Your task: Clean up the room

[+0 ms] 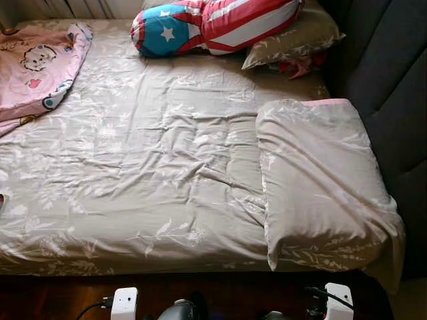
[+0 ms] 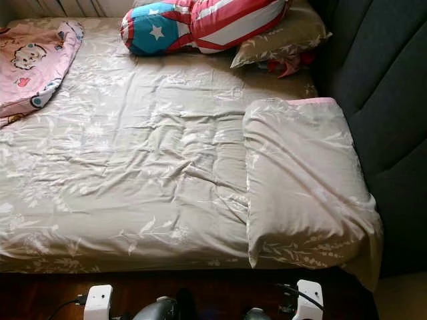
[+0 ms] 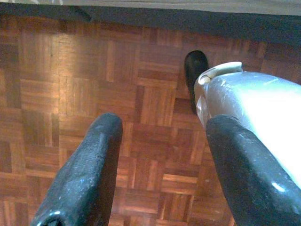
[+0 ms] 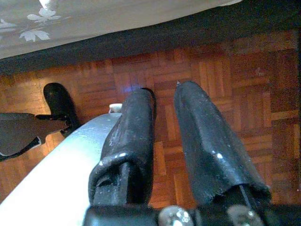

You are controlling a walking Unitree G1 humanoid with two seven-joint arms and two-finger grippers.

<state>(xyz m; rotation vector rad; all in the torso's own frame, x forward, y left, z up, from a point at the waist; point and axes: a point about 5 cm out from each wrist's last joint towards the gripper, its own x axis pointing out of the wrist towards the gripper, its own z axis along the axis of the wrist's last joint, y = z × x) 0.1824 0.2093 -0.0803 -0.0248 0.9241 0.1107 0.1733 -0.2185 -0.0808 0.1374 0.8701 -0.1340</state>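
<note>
A bed with a rumpled beige leaf-print sheet (image 1: 147, 153) lies before me. On its right side rests a beige pillow (image 1: 320, 180) with a pink edge. At the far end lie a red, white and blue star-and-stripe bolster (image 1: 213, 23) and a second beige pillow (image 1: 293, 40), with something red (image 1: 300, 65) under it. A pink cartoon blanket (image 1: 33, 67) is bunched at the far left. Both arms hang low by the bed's near edge. My left gripper (image 3: 164, 127) is open over the parquet floor. My right gripper (image 4: 164, 94) has its fingers close together, holding nothing.
A dark padded headboard (image 1: 393, 87) runs along the bed's right side. Brown parquet floor (image 3: 70, 70) lies below the bed edge, where my silver leg (image 3: 254, 108) and black foot (image 3: 195, 70) stand. A small coloured object (image 1: 2, 200) peeks in at the left edge.
</note>
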